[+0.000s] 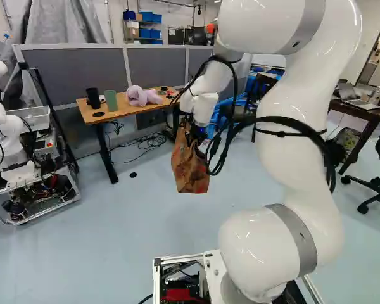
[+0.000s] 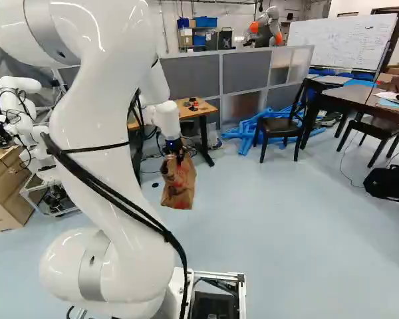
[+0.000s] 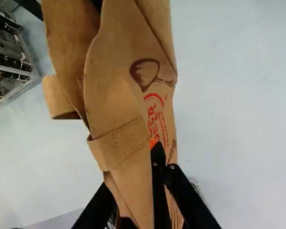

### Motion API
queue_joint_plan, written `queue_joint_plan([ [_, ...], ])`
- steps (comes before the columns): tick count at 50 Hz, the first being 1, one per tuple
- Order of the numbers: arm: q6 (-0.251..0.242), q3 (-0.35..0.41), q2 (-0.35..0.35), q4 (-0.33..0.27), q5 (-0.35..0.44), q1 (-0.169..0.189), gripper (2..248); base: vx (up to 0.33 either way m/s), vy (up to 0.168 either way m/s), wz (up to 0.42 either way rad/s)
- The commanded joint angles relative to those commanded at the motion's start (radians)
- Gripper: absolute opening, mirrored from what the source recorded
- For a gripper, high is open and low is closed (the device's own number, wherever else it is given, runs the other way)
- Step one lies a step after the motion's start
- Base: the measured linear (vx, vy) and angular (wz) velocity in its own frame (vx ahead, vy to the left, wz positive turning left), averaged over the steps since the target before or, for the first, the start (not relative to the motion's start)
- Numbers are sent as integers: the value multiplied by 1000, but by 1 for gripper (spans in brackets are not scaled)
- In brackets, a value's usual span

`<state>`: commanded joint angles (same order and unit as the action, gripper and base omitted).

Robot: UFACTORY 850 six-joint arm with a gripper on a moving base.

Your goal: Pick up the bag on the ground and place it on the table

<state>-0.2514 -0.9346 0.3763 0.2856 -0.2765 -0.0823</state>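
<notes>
In the left base view my gripper [image 1: 191,132] hangs ahead of the arm, shut on the top of a brown paper bag [image 1: 190,168]. The bag dangles above the floor, in front of the wooden table [image 1: 132,110] and lower than its top. From the right base view, the gripper [image 2: 175,149] and bag [image 2: 178,186] appear in front of the same table [image 2: 203,108]. The wrist view has the gripper [image 3: 154,147] clamped on folded brown paper [image 3: 119,95], which hides part of the fingers. The bag stretches out ahead of it, red print on one side.
On the tabletop lie a purple plush toy [image 1: 143,95], a green cup [image 1: 111,100] and a black cup [image 1: 93,97]. Grey partitions [image 1: 76,66] stand behind. Another robot [image 1: 16,139] is at the left. Blue tubes [image 2: 247,133] and a dark chair [image 2: 279,126] stand right of the table.
</notes>
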Motion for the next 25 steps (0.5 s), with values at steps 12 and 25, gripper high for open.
queue_joint_plan([
  [12,0,16,-45,0,0,0,21,0,0,0],
  [25,0,29,-89,0,0,0,21,0,0,0],
])
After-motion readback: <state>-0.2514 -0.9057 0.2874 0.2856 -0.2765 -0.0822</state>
